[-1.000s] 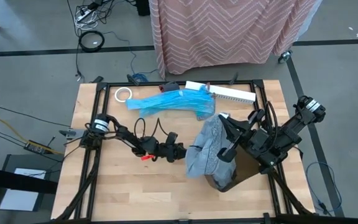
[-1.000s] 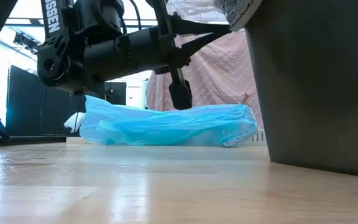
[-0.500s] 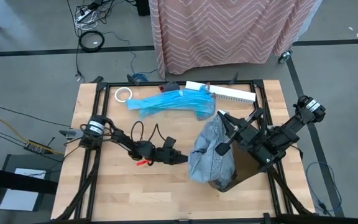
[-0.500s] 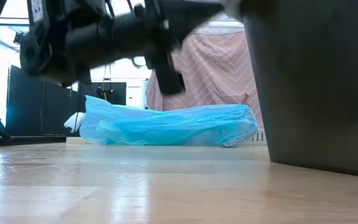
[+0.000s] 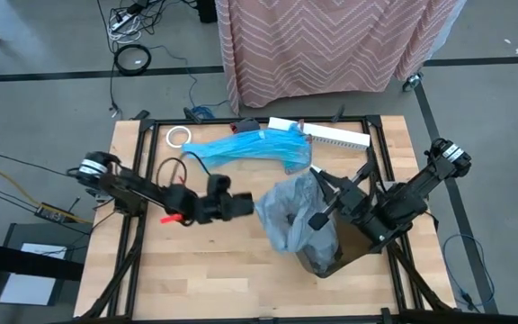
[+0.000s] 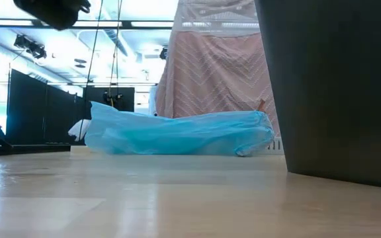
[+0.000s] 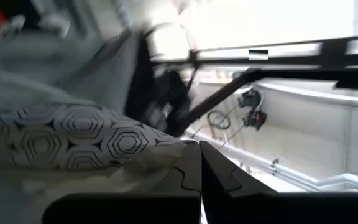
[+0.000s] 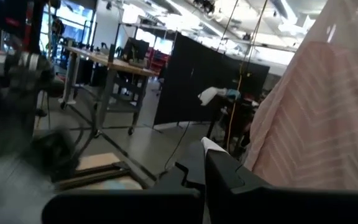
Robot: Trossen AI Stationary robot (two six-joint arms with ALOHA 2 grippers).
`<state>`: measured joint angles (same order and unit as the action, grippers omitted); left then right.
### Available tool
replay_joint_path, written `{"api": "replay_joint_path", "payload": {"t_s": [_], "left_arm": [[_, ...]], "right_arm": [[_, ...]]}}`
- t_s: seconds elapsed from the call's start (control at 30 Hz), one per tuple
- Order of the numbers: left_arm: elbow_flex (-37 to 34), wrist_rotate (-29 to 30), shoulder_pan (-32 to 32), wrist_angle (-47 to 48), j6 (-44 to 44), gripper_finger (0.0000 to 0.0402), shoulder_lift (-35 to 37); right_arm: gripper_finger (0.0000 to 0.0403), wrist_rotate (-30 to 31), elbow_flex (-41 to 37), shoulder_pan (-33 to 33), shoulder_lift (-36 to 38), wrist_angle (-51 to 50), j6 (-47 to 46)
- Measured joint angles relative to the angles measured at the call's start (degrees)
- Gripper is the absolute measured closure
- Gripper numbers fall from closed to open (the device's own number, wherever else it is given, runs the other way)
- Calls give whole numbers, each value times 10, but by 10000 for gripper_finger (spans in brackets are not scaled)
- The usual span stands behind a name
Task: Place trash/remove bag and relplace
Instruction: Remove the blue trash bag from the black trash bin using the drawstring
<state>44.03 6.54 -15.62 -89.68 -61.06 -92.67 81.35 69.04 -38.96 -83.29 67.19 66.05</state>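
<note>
Gleaming wooden tabletop [image 6: 111, 198], bright workshop behind

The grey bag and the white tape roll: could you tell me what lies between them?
In the high view, the blue plastic bag lies between the grey bag and tape roll.

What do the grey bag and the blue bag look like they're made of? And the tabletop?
Grey bag: thin, see-through plastic film, going by its wrinkles and slack drape. Blue bag: also thin plastic, probably glossier; it lies crumpled with shiny folds. Tabletop: pale wood, apparently joined strips with a smooth, lightly reflective finish.
</note>
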Motion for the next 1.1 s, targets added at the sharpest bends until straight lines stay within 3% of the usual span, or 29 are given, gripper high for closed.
{"api": "replay_joint_path", "payload": {"t_s": [0.23,0.43,0.63,0.7,0.93,1.1], "left_arm": [[0,7,29,30,62,401,78],[0,3,51,61,76,401,97],[1,-51,72,145,80,401,97],[1,-85,75,168,94,401,97],[1,-307,71,188,144,382,97],[-7,-376,50,277,144,377,97]], "right_arm": [[403,84,-32,-7,-1,-137,-141],[403,87,-69,-37,0,-175,-254],[403,87,-97,-101,-1,-182,-357],[403,86,-100,-125,-1,-186,-379],[403,86,-104,-180,0,-229,-414],[403,86,-104,-199,0,-321,-452]]}}
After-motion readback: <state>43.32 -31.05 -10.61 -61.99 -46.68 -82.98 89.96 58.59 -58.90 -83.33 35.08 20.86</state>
